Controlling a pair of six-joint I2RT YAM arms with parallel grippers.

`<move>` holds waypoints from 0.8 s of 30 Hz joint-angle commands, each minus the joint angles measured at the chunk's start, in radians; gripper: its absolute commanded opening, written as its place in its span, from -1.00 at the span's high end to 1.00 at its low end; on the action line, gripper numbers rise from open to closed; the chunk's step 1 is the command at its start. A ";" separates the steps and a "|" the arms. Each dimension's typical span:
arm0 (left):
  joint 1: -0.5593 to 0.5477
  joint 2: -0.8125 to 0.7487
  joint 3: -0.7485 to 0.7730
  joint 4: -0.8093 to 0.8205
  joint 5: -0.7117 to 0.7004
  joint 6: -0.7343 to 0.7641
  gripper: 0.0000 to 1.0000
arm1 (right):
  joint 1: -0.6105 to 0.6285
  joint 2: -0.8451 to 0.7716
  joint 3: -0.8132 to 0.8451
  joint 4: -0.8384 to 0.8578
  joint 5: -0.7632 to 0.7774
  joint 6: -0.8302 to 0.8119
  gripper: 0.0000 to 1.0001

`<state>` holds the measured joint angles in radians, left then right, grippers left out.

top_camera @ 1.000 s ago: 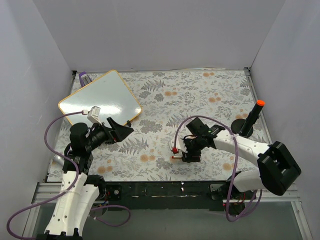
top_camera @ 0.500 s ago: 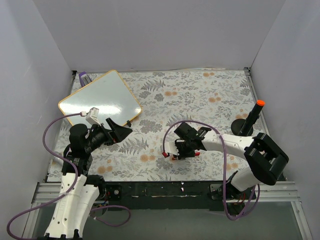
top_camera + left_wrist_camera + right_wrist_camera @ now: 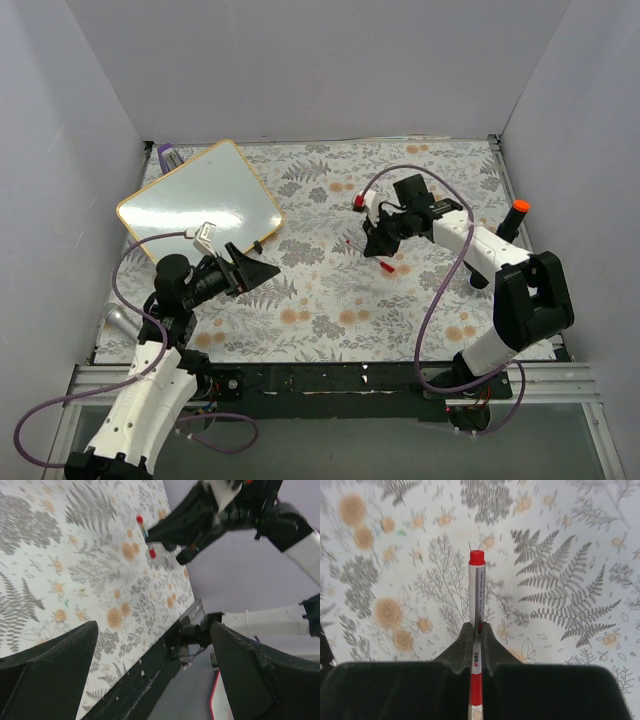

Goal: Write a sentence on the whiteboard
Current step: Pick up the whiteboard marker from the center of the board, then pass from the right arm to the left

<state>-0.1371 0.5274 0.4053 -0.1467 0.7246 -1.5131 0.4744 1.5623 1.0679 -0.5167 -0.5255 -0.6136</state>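
the whiteboard [image 3: 200,200] lies flat at the far left of the floral mat [image 3: 330,300], turned at an angle, with a purple block [image 3: 168,157] at its far corner. the right gripper [image 3: 477,626] is closed tight on a marker [image 3: 477,592], a silver barrel with a red end that sticks out past the fingertips. it is over the mat right of centre, well apart from the whiteboard. the left gripper [image 3: 258,266] is spread wide with nothing in it, just near of the whiteboard's near-right edge. a black stand [image 3: 497,245] with an orange top is at the right.
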 commanded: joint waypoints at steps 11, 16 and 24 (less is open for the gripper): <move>-0.650 0.584 0.127 0.453 -0.585 -0.156 -0.72 | -0.068 -0.090 -0.038 0.362 -0.011 1.005 0.97; -0.707 0.788 0.246 0.504 -0.599 -0.151 -0.63 | -0.089 -0.116 -0.108 0.438 -0.068 1.091 0.97; -0.742 0.974 0.365 0.513 -0.550 -0.133 -0.36 | -0.112 -0.131 -0.143 0.500 -0.145 1.154 0.97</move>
<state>-0.8631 1.4765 0.7139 0.3344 0.1715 -1.6623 0.3702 1.4765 0.9436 -0.1059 -0.6102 0.4759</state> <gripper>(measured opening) 0.711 0.056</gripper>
